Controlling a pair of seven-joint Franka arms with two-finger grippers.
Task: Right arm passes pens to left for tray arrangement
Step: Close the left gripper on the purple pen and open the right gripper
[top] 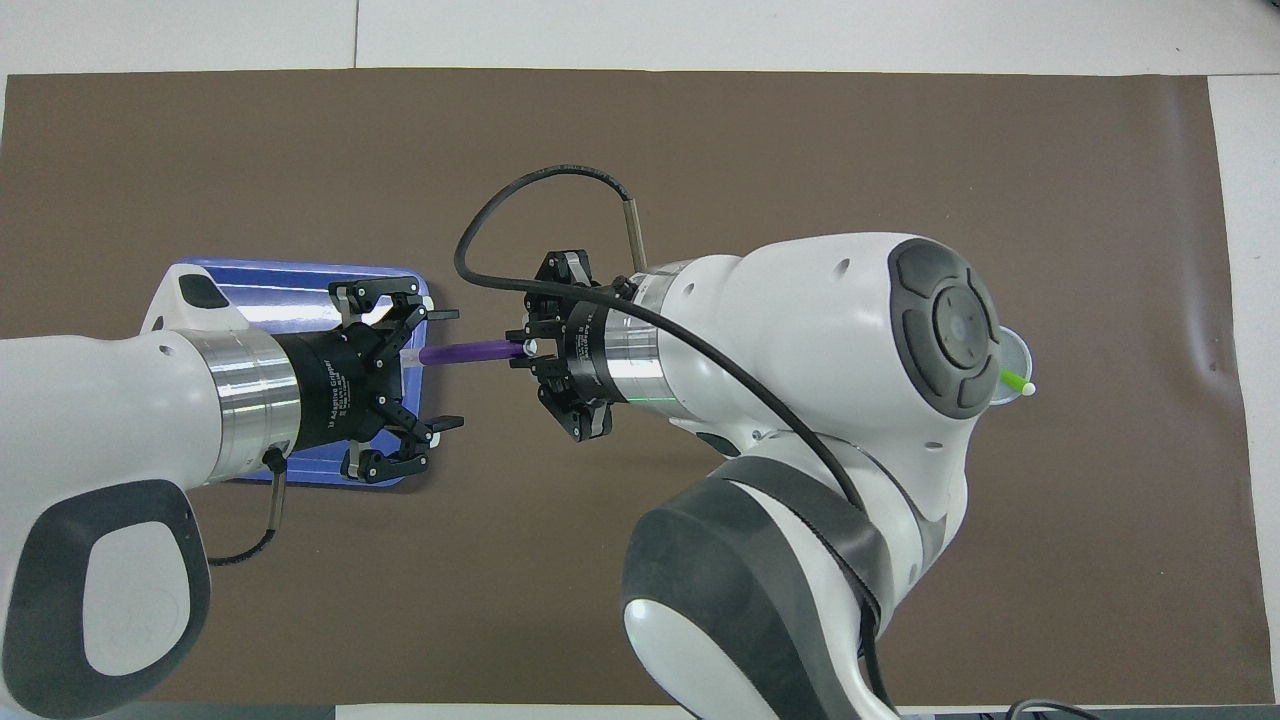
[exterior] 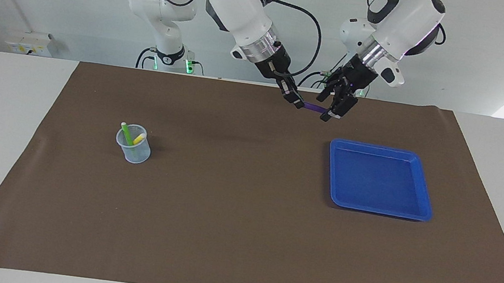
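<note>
The right gripper (exterior: 297, 103) grips the purple marker pen (exterior: 313, 108), light, stiff and slippery, in midair while the left gripper (exterior: 334, 109) stands spread around its pale-tipped end, the best hold.

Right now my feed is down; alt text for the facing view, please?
The purple pen hangs between the arms: the right arm has its jaws shut on one end, the left arm has open jaws around the other. The blue tray lies toward the left arm's end, a cup holding a green pen and a yellow pen toward the right arm's.
</note>
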